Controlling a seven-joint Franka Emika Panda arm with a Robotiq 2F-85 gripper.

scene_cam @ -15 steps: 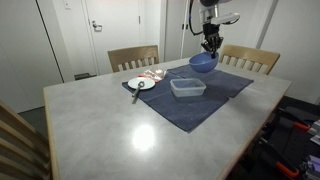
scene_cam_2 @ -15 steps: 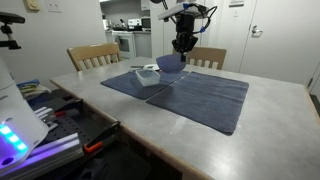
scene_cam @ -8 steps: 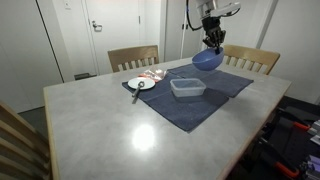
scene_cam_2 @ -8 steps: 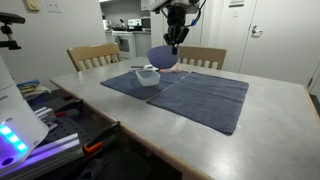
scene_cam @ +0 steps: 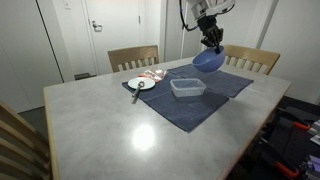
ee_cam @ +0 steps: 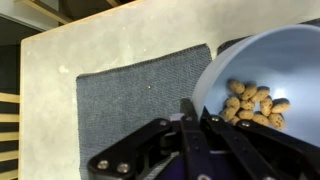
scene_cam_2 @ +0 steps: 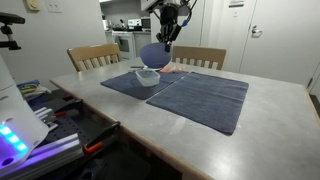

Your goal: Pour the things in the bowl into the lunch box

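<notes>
My gripper (scene_cam: 211,42) is shut on the rim of the round blue bowl (scene_cam: 209,60) and holds it in the air above the table, behind the clear lunch box (scene_cam: 187,87). The bowl also shows in an exterior view (scene_cam_2: 153,54), tilted, above the lunch box (scene_cam_2: 147,76). In the wrist view the fingers (ee_cam: 194,108) pinch the bowl's rim (ee_cam: 205,80); small tan nut-like pieces (ee_cam: 252,103) lie inside. The lunch box sits on the dark blue cloth (scene_cam: 190,105).
A small white plate (scene_cam: 141,84) with a utensil sits at the cloth's corner, with a red-and-white packet (scene_cam: 153,74) behind it. Wooden chairs (scene_cam: 133,58) stand along the far side of the grey table (scene_cam: 120,125). A chair back (scene_cam: 250,58) is just behind the bowl.
The gripper has lifted the bowl higher off the cloth and carried it sideways toward the lunch box; the bowl now tilts more.
</notes>
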